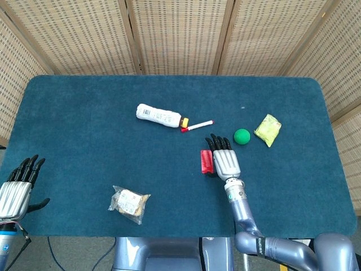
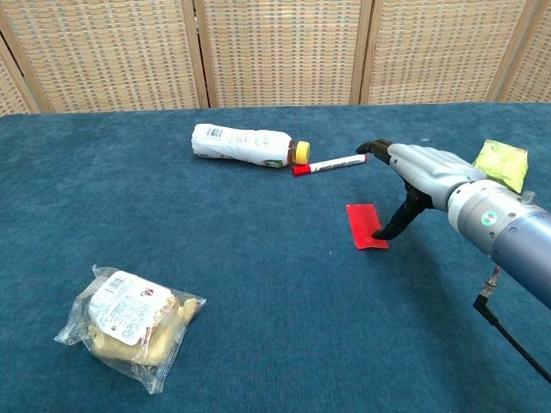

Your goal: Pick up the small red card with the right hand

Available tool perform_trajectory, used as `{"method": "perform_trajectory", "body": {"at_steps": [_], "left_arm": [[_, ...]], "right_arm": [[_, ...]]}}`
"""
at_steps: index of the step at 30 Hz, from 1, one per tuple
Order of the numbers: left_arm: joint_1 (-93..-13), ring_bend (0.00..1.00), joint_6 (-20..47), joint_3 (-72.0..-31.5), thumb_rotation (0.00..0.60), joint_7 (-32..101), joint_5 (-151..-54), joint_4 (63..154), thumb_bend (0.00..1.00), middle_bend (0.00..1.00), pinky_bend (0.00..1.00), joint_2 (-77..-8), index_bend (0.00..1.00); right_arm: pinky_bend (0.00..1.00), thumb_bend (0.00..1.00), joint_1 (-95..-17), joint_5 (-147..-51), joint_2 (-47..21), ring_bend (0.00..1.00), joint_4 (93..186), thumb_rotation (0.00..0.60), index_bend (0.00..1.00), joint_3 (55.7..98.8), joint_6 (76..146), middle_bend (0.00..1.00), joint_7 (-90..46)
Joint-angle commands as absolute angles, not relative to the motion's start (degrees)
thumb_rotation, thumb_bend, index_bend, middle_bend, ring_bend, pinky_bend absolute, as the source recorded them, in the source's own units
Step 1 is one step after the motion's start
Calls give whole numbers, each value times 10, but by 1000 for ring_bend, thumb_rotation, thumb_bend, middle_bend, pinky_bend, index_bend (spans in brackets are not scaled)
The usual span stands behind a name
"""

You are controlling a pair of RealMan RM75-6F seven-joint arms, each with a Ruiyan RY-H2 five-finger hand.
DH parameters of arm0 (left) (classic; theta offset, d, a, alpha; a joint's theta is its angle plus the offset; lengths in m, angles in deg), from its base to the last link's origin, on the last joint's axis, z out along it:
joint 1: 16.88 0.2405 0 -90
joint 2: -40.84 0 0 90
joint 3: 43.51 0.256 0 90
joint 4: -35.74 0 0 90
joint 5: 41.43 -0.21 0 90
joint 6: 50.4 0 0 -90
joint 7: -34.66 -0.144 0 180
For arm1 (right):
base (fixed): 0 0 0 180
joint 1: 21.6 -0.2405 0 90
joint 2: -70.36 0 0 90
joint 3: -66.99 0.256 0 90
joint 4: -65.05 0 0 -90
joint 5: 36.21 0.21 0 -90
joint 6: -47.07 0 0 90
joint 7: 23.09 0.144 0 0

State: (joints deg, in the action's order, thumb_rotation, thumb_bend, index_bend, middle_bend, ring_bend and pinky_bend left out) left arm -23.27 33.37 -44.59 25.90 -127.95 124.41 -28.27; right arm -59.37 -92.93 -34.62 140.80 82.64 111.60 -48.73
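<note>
The small red card [image 1: 206,161] lies flat on the blue table cloth, also visible in the chest view [image 2: 365,225]. My right hand [image 1: 224,158] hovers just to the card's right, fingers stretched forward and apart. In the chest view the right hand [image 2: 424,170] has its dark thumb reaching down to the card's right edge; nothing is held. My left hand [image 1: 17,189] sits at the table's near left corner with fingers spread and empty.
A white bottle [image 1: 159,116] and a red-capped marker [image 1: 197,125] lie beyond the card. A green ball [image 1: 242,136] and a yellow packet [image 1: 267,129] are to the right of the hand. A snack bag [image 2: 129,325] lies near the front left.
</note>
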Motion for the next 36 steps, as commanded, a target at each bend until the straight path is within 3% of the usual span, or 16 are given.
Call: {"method": "perform_trajectory", "body": {"at_steps": [1,31,33,36], "left_arm": [[-232,0,334,-446,600,260,-1279,1244,137,0,158,-282,0],[-236,0,324,-446,600,261,-1274,1238,137,0,158,-286,0],[-236,0,325,-446,600,261,-1274,1238,138,0,158,-286,0],[-236,0,326,-446,600,262,-1276,1237,137,0,158,-287,0]], "right_arm": [[25,248,-595,-927,-350,0,1403,600,94,826,1112,0,-488],[25,249,-612,-910,-382,0,1335,600,90,829,1071,0,-489],[25,286,-614,-910,-385,0,1329,600,91,829,1070,0,-489],[26,437,-617,-916,-391,0,1318,600,92,829,1073,0,-488]]}}
